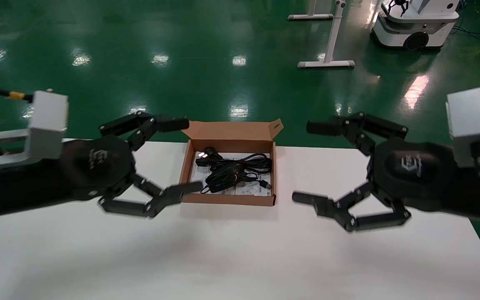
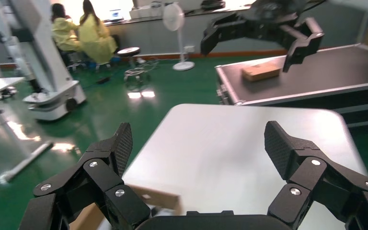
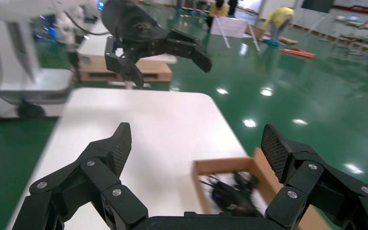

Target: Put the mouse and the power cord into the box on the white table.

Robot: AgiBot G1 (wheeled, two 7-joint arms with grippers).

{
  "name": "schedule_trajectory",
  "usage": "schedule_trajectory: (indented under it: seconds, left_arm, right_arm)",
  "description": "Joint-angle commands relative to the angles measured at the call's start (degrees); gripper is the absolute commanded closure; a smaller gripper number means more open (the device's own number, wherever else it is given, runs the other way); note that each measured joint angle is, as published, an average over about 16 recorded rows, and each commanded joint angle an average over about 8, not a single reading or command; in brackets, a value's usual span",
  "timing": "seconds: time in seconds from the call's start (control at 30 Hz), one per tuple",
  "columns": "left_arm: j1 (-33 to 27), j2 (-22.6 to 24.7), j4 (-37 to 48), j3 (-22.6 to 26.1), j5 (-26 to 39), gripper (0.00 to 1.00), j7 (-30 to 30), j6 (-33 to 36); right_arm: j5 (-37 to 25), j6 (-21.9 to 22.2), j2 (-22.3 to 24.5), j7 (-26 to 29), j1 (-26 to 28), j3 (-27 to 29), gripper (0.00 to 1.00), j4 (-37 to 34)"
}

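Observation:
The brown cardboard box (image 1: pixel 228 199) stands near the far edge of the white table (image 1: pixel 240 254), its lid flap upright. Inside it lie the coiled power cord (image 1: pixel 253 161) and the black mouse (image 1: pixel 226 171) on a white printed sheet. My left gripper (image 1: pixel 186 156) hovers open just left of the box, holding nothing. My right gripper (image 1: pixel 306 162) hovers open to the right of the box, also holding nothing. The right wrist view shows its wide-apart jaws (image 3: pixel 196 143) above the box (image 3: pixel 220 166) and the dark, blurred contents. The left wrist view shows open jaws (image 2: pixel 199 143) over a box corner (image 2: pixel 159 196).
Green floor lies beyond the table's far edge. A white stand (image 1: pixel 327 62) and another robot's base (image 1: pixel 415 29) are far behind. A black platform with a small cardboard box (image 2: pixel 261 72) shows in the left wrist view past the table.

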Motion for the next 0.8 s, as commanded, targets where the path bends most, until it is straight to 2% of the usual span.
schedule_trajectory:
  seconds: [0.03,0.33,0.8]
  left_arm:
    - [1.31,-1.39,-2.37,-0.84,-1.30,0.00,-1.75,0.78]
    - [6.31,-6.67,-11.51,-4.05,-6.33,0.00,-8.23,3.81]
    - [6.55,-6.90,-11.81,-4.24,-6.63,0.00,-8.33,3.92]
  right_arm:
    - [1.08,-0.29,0.75,1.80,-1.54,0.82,0.00,2.39]
    - [4.44,-1.19,3.04,7.17,-6.40,3.36,0.00,10.23]
    - [4.56,-1.20,3.06,7.24,-6.39,3.41,0.00,10.10]
